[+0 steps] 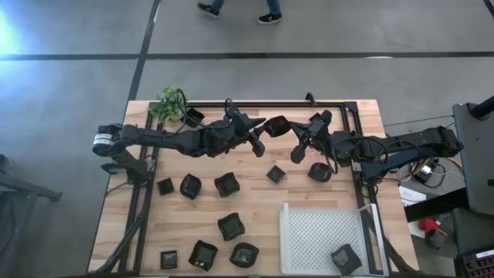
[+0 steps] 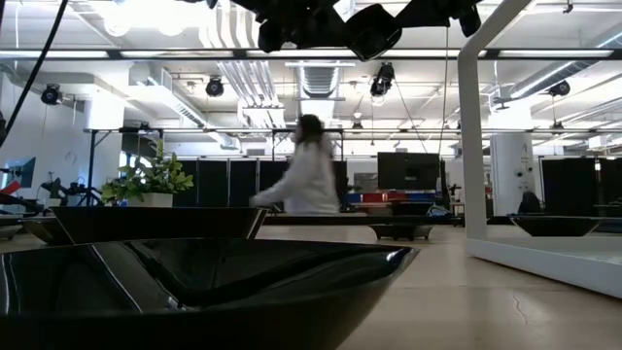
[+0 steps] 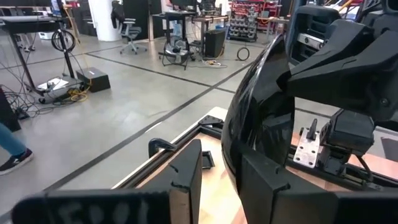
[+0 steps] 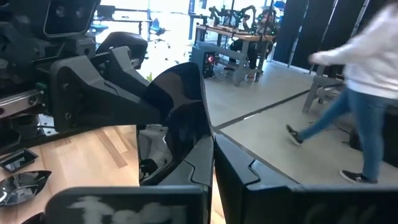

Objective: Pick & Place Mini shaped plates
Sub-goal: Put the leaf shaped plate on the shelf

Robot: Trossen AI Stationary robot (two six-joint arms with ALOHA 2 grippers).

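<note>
One mini shaped plate (image 1: 346,259) lies in the white perforated tray (image 1: 297,232) at the near right of the table, so the job looks barely begun. About ten more black dishes sit loose on the wooden table (image 1: 255,197): a row of three (image 1: 191,186) under the left arm, two (image 1: 276,174) below the meeting grippers, four (image 1: 231,226) toward the near left edge, and one (image 1: 193,117) up by the small green plant (image 1: 167,103).

Both arms meet in mid-air over the far middle of the table, with a single plate (image 1: 276,126) held between them. The right gripper (image 1: 301,147) is pressed together on that plate's rim; in its wrist view the dark curved dish (image 4: 180,112) stands edge-on between its fingers. The left gripper (image 1: 257,137) has its fingers spread, one on each side of the same plate (image 3: 261,118), and I cannot be sure from these views whether either pad touches it. My reading is a handover between the arms, the plate now carried by the right one, which is the arm nearer the tray.

Left to do, as I judge it: bring this plate to the tray, then fetch the loose dishes. A person (image 2: 306,170) walks past in the room beyond.
</note>
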